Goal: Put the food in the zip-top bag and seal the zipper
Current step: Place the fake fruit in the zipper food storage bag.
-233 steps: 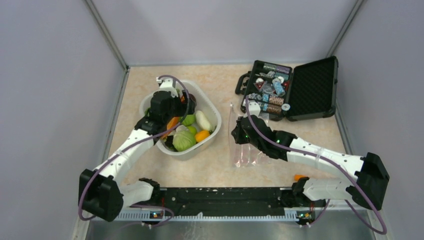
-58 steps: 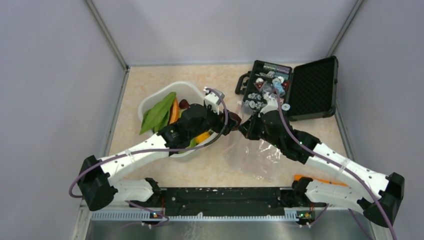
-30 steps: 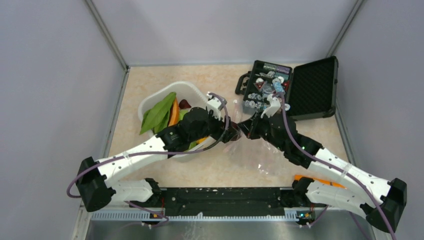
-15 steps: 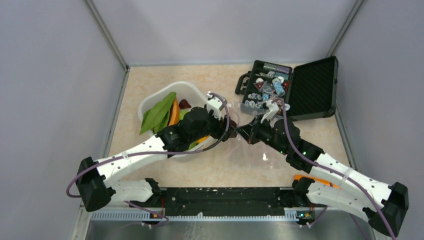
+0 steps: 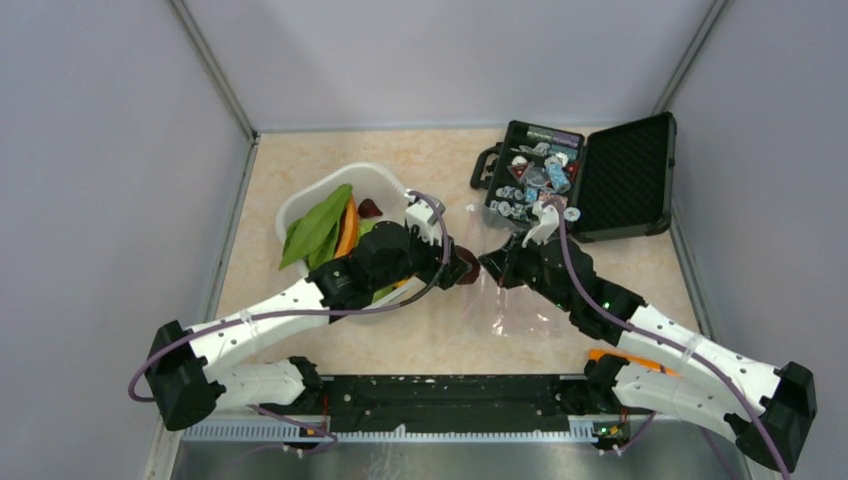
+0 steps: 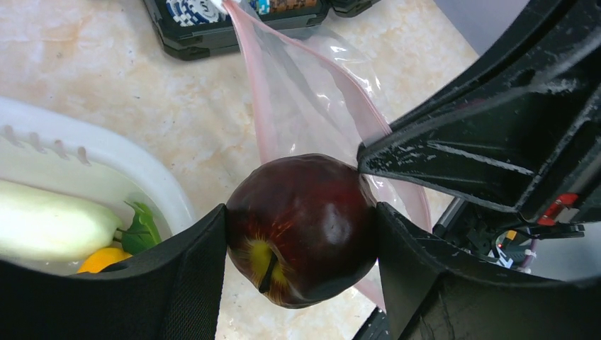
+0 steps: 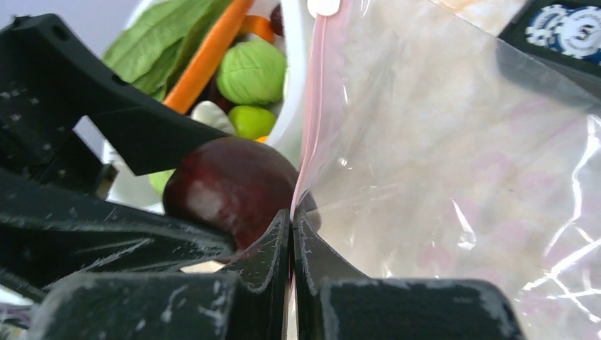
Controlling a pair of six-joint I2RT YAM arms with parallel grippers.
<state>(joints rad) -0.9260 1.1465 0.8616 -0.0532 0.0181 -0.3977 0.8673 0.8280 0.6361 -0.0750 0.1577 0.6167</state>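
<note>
My left gripper (image 6: 301,234) is shut on the dark purple round piece (image 6: 301,227), held right at the mouth of the clear zip-top bag (image 6: 312,106); it also shows in the top view (image 5: 463,268). My right gripper (image 7: 291,225) is shut on the bag's pink-red zipper strip (image 7: 315,106) and holds that edge up. The bag (image 5: 510,300) lies crinkled between the two arms. The white tub (image 5: 300,205) holds the orange carrot (image 5: 347,228), green leafy pieces (image 5: 315,225), green cabbages (image 7: 251,71) and a white radish (image 6: 49,227).
An open black case (image 5: 580,180) with small blue-and-white trinkets stands at the back right, close behind the bag. Grey walls enclose the table on three sides. An orange piece (image 5: 610,355) lies by the right arm's base.
The left gripper left the tub carrying the dark purple piece and came right to the bag mouth. The right gripper took the zipper edge and lifted it, then both drew slightly apart.
</note>
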